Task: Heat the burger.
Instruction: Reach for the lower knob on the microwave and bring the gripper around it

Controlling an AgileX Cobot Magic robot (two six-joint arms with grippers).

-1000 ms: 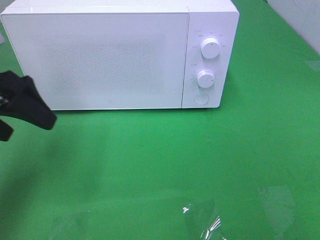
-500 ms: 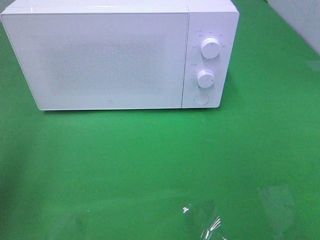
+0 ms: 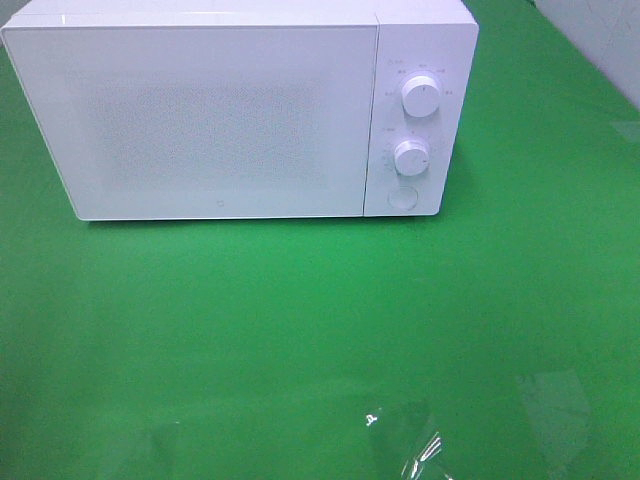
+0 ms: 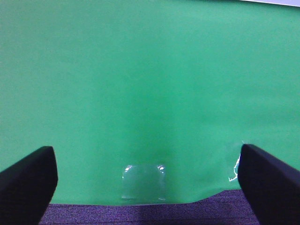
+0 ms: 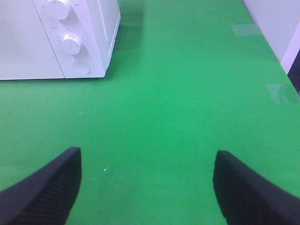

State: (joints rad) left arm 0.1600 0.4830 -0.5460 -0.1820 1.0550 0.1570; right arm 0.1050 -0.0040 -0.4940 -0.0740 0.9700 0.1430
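The burger is out of view in every frame. A white microwave (image 3: 220, 110) stands at the back of the green cloth with its door closed; the right wrist view shows its control panel (image 5: 70, 42) with two knobs and a round button. My left gripper (image 4: 147, 154) is open over bare green cloth with nothing between its fingers. My right gripper (image 5: 147, 157) is also open and empty, some way in front and to the right of the microwave. Neither gripper shows in the exterior high view.
Two dials (image 3: 421, 96) (image 3: 411, 157) and a round button (image 3: 402, 198) sit on the microwave's right side. Clear tape patches (image 3: 405, 445) (image 4: 143, 183) shine on the cloth near its front edge (image 4: 140, 213). A pale wall (image 5: 276, 23) borders the right.
The dark left arm seen at the left edge of the exterior high view one second ago has withdrawn out of that view. The microwave has not moved.
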